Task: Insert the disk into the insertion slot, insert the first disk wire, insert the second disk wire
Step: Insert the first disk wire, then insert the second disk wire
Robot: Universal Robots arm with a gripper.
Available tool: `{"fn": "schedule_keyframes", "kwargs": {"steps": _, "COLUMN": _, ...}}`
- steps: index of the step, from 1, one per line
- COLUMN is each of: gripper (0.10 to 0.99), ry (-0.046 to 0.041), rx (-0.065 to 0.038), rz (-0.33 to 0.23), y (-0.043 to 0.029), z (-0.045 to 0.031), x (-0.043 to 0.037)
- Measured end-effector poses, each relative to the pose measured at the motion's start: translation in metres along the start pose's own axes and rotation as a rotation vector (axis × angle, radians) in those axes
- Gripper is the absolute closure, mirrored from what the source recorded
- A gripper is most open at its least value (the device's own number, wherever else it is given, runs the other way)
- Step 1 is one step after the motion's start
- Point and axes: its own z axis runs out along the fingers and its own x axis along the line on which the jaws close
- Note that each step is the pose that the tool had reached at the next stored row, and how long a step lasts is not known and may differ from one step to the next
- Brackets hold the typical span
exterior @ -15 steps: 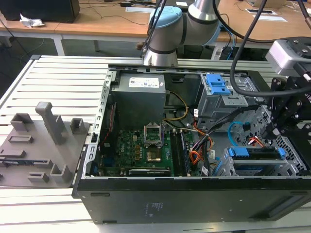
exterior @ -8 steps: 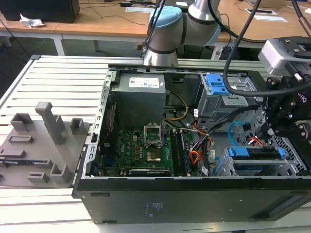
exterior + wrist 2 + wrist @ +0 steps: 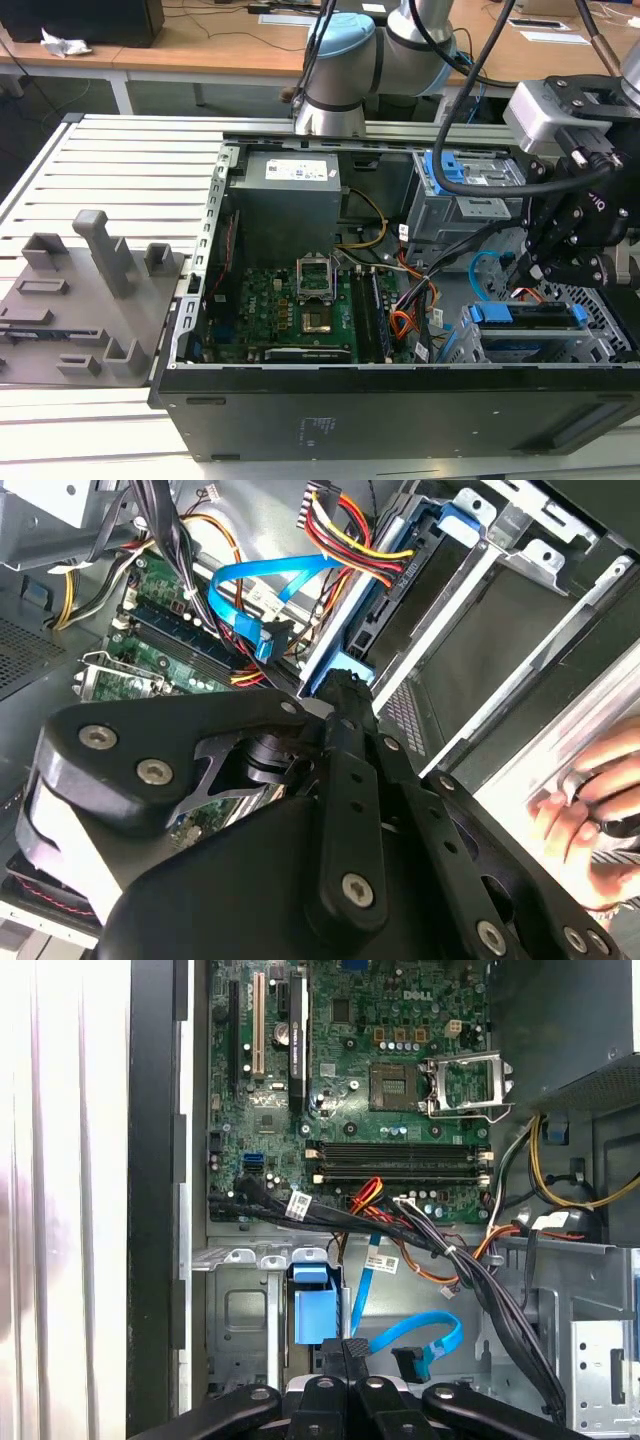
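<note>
**Entry: drive bay of an open computer case, hazards at the hand**

**Location.** The disk (image 3: 528,318), in its blue frame, lies in the insertion slot (image 3: 603,335). The slot is in the corner of the computer case (image 3: 300,425) on the exterior view's right. How fully the disk is seated cannot be told.

**Hand.** The hand (image 3: 528,274) hangs just above the disk's blue end. Its fingers are drawn together, with nothing visible between them. In the first wrist view the tips sit at the blue frame, touching it or very nearly so.

**Loose parts.** A blue cable (image 3: 262,580) curls just beside the hand, and its plug appears unconnected. A bundle of coloured wires (image 3: 345,530) crosses close by.

**Risks, as judged.**
- The closed fingers could snag or pinch the blue cable or drag the wire bundle, since both lie near the hand.
- A push on a tilted disk could jam it in the slot.
- A person's fingers (image 3: 560,805) show beyond the case, well away from the robot's hand, and could be struck only if they came closer.
</note>
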Motion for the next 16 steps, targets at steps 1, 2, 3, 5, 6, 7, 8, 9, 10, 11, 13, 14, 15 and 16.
{"fn": "schedule_keyframes", "kwargs": {"steps": 1, "gripper": 0.98, "ry": 0.0001, "rx": 0.0, "rz": 0.0, "y": 0.0, "z": -0.0001, "x": -0.0001}}
{"fn": "schedule_keyframes", "kwargs": {"steps": 2, "gripper": 0.98, "ry": 0.0, "rx": 0.0, "rz": 0.0, "y": 0.0, "z": 0.0, "x": -0.0001}}
{"fn": "schedule_keyframes", "kwargs": {"steps": 3, "gripper": 0.98, "ry": 0.0, "rx": 0.0, "rz": 0.0, "y": 0.0001, "z": 0.0, "x": 0.0}}
{"fn": "schedule_keyframes", "kwargs": {"steps": 5, "gripper": 0.98, "ry": 0.0, "rx": 0.0, "rz": 0.0, "y": 0.0002, "z": 0.0, "x": 0.0}}
{"fn": "schedule_keyframes", "kwargs": {"steps": 6, "gripper": 0.98, "ry": 0.0, "rx": 0.0, "rz": 0.0, "y": 0.0002, "z": 0.0, "x": 0.0}}
{"fn": "schedule_keyframes", "kwargs": {"steps": 7, "gripper": 0.98, "ry": 0.0001, "rx": 0.0, "rz": 0.0, "y": 0.0002, "z": 0.0, "x": 0.0}}
{"fn": "schedule_keyframes", "kwargs": {"steps": 8, "gripper": 0.98, "ry": 0.0, "rx": 0.0, "rz": 0.0, "y": 0.0003, "z": 0.0, "x": 0.0}}
{"fn": "schedule_keyframes", "kwargs": {"steps": 9, "gripper": 0.98, "ry": 0.0, "rx": 0.0, "rz": 0.0, "y": 0.0003, "z": 0.0, "x": 0.0}}
{"fn": "schedule_keyframes", "kwargs": {"steps": 10, "gripper": 0.98, "ry": 0.0, "rx": 0.0, "rz": 0.0, "y": 0.0003, "z": 0.0, "x": 0.0}}
{"fn": "schedule_keyframes", "kwargs": {"steps": 11, "gripper": 0.98, "ry": 0.0, "rx": 0.0, "rz": 0.0, "y": 0.0003, "z": 0.0, "x": 0.0}}
{"fn": "schedule_keyframes", "kwargs": {"steps": 13, "gripper": 0.918, "ry": 0.0, "rx": 0.0, "rz": 0.0, "y": 0.0004, "z": 0.0, "x": 0.0}}
{"fn": "schedule_keyframes", "kwargs": {"steps": 14, "gripper": 0.792, "ry": 0.0, "rx": 0.0, "rz": 0.0, "y": 0.0004, "z": 0.0, "x": 0.0}}
{"fn": "schedule_keyframes", "kwargs": {"steps": 15, "gripper": 0.725, "ry": 0.0, "rx": 0.0, "rz": 0.0, "y": 0.0005, "z": 0.0, "x": 0.0}}
{"fn": "schedule_keyframes", "kwargs": {"steps": 16, "gripper": 0.725, "ry": -0.0001, "rx": 0.0, "rz": 0.0, "y": 0.0019, "z": 0.0001, "x": -0.0002}}
